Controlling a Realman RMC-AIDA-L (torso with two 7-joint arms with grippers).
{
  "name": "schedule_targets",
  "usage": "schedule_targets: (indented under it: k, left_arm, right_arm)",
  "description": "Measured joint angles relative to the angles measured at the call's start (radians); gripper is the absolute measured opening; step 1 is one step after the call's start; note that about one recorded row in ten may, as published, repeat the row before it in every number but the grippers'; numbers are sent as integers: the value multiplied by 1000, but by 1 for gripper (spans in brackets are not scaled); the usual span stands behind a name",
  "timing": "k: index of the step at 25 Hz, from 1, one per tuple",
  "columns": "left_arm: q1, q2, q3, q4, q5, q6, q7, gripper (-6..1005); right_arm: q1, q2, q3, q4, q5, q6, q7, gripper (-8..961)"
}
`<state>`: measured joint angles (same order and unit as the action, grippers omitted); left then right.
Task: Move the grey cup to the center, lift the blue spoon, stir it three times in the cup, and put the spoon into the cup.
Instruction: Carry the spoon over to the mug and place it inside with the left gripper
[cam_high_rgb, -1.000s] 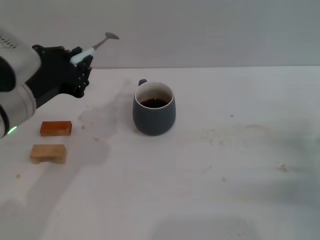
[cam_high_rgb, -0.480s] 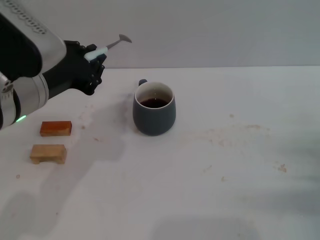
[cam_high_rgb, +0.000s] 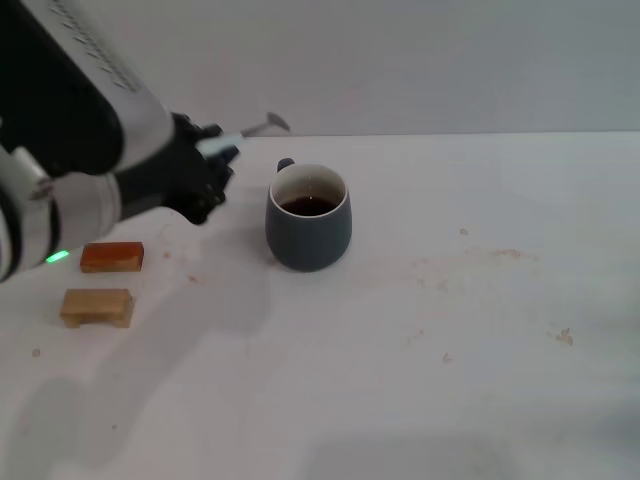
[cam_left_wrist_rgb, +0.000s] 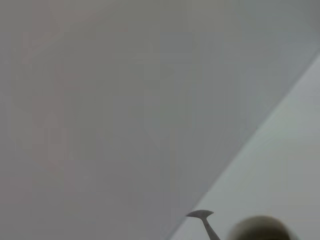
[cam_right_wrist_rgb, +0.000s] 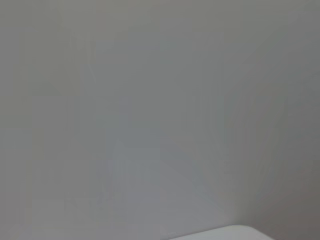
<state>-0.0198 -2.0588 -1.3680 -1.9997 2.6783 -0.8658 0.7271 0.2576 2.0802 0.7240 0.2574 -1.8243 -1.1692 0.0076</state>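
Head view: left gripper (cam_high_rgb: 212, 160) clamps blue spoon (cam_high_rgb: 245, 135) aloft, just left of grey cup (cam_high_rgb: 308, 217) mid-table. Step: carrying spoon to cup. Next: tip bowl down into liquid.

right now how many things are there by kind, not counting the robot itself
cups: 1, the grey cup
spoons: 1, the blue spoon, held in the left gripper
wooden blocks: 2, an orange-brown block and a pale block
total: 4
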Motion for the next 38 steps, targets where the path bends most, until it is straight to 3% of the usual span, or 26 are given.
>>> schedule_targets:
  k: [16, 38]
  left_arm:
    - [-129, 0, 18, 108, 5, -122, 16, 184]
    - [-282, 0, -39, 320, 6, -121, 55, 185]
  right_arm:
    - [-41, 1, 17, 2, 7, -36, 0, -1]
    - [-43, 1, 13, 8, 7, -40, 0, -1]
